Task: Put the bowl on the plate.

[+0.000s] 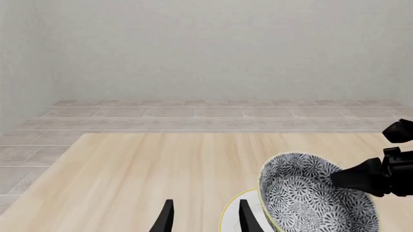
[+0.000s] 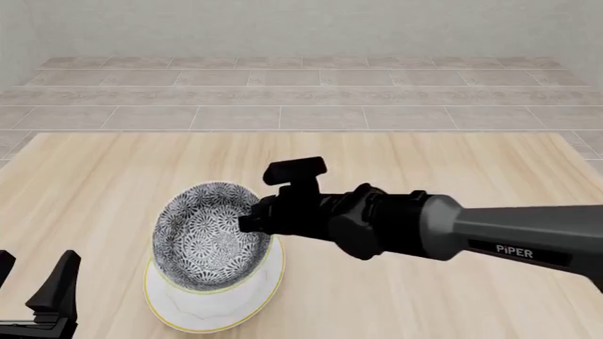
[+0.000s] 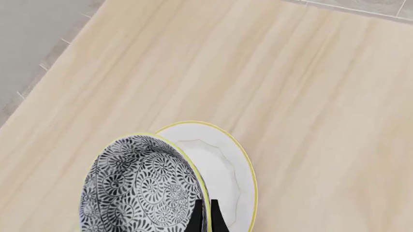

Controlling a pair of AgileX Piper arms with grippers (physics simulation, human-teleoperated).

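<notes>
The bowl [image 2: 211,235], one in number, sits tilted in the lower left of the front view, its patterned opening facing up and toward the camera; being round, it has no long axis. One plate [image 2: 215,305] lies flat on the wooden table [image 2: 113,183], directly beneath the bowl. Whether the bowl's base touches the plate cannot be told. The right gripper [image 2: 253,219] enters from the right and clamps the bowl's right rim; in the right wrist view its fingers [image 3: 214,216] pinch narrowly across the rim. The left gripper [image 2: 36,282], at the lower left corner, stands spread and holds nothing, just left of the plate.
</notes>
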